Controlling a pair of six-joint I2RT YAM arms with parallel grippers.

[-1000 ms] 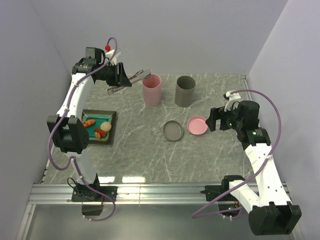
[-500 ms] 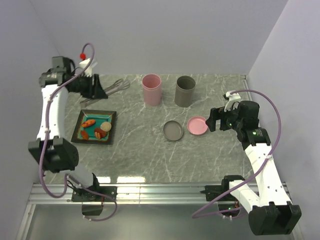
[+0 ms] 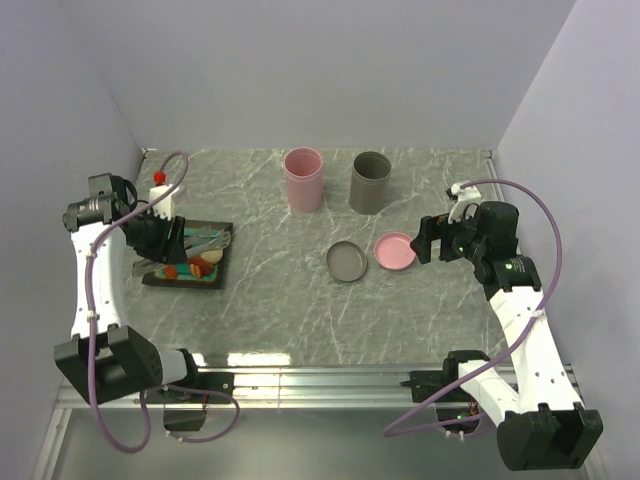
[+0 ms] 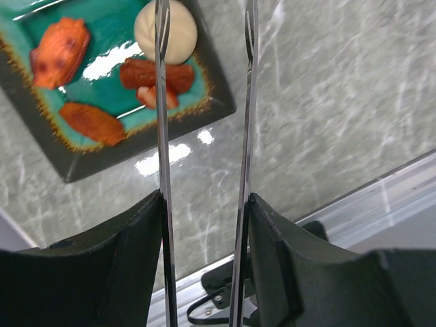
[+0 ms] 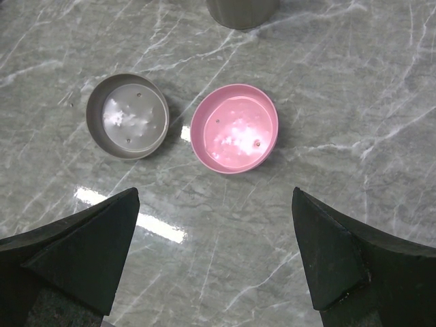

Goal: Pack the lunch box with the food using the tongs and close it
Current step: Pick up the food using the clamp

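Note:
My left gripper is part closed on the tongs, one finger pressing each thin metal arm. The tong tips hover apart over the teal tray. One tong arm passes in front of the pale tan ball. The food on the tray also includes an orange piece, a red-brown piece and an orange-brown piece. The lunch box's tall pink tub and grey tub stand open at the back. My right gripper hangs open and empty.
A grey lid and a pink lid lie hollow side up, just ahead of my right gripper. The metal rail runs along the near table edge. Walls close in on the left, back and right.
My left arm has swung from the back, near the pink tub, forward and left, carrying the tongs down over the tray. The right arm has not moved.

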